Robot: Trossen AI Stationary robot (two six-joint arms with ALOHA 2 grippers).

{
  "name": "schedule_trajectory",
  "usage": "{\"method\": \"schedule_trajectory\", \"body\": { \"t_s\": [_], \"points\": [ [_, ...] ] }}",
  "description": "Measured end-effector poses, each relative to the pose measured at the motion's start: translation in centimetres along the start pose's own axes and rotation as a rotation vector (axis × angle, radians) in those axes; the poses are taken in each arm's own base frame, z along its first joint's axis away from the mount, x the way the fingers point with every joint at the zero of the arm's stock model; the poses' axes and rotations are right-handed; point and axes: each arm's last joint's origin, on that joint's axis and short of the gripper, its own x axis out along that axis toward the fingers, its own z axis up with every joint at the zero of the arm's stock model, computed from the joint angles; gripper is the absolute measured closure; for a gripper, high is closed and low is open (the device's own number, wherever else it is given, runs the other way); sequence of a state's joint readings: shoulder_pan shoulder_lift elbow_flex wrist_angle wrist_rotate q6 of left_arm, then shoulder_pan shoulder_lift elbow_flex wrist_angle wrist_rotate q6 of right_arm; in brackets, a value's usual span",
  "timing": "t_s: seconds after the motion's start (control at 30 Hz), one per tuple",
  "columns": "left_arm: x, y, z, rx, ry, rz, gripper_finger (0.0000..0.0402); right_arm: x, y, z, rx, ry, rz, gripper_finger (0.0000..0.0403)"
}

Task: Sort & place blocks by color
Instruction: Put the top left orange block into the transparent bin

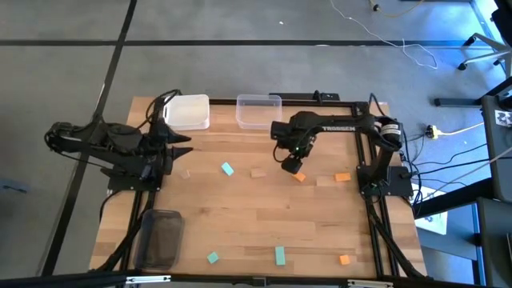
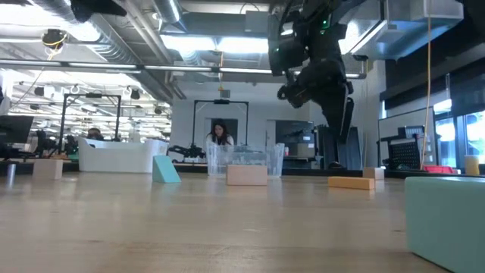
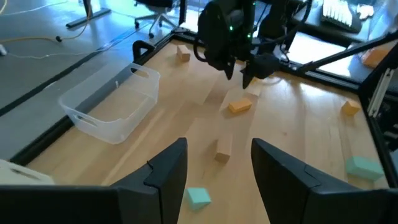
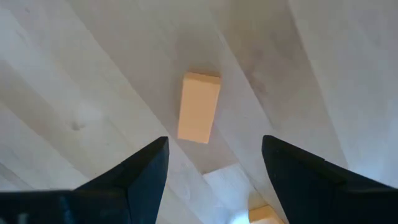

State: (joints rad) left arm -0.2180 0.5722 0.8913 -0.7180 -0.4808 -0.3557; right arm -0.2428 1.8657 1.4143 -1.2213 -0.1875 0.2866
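Note:
Small blocks lie flat and scattered on the wooden table. An orange bar (image 1: 299,177) (image 4: 199,107) (image 3: 239,106) lies near the middle. My right gripper (image 1: 292,166) (image 4: 214,142) (image 2: 318,85) hovers open above it, a finger to each side, touching nothing. Nearby lie a tan block (image 1: 258,172) (image 3: 223,149) and a teal block (image 1: 228,169) (image 3: 198,196). Another orange block (image 1: 342,177) lies toward the right. Two teal blocks (image 1: 213,258) (image 1: 280,255) and an orange one (image 1: 345,259) lie by the near edge. My left gripper (image 1: 180,148) (image 3: 217,174) waits open at the table's left.
A white bin (image 1: 190,112) and a clear bin (image 1: 258,110) (image 3: 115,102) stand at the far edge. A dark grey bin (image 1: 162,238) sits at the near left corner. The black frame (image 1: 358,152) of the right arm's base borders the right side. A person shows far behind in the low view.

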Motion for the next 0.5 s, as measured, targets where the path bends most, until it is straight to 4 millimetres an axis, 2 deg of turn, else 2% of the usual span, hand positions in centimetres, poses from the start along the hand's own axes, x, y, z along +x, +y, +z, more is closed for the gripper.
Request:
{"method": "schedule_trajectory", "body": {
  "t_s": [0.1, 0.27, 0.5],
  "points": [
    [-0.5, -0.3, 1.6, 0.032, 0.07, 0.026, 0.0232, 0.9, 0.3, 0.3, -0.004, 0.029, -0.01, 0.0144],
    [0.0, -1.2, 3.3, 0.076, 0.152, 0.057, 0.0232, 2.5, 1.1, 0.6, -0.024, 0.074, -0.028, 0.0144],
    [0.6, -1.9, 4.2, 0.091, 0.166, 0.062, 0.0232, 4.2, 2.6, 1.0, -0.073, 0.068, -0.034, 0.0144]
  ]
}}
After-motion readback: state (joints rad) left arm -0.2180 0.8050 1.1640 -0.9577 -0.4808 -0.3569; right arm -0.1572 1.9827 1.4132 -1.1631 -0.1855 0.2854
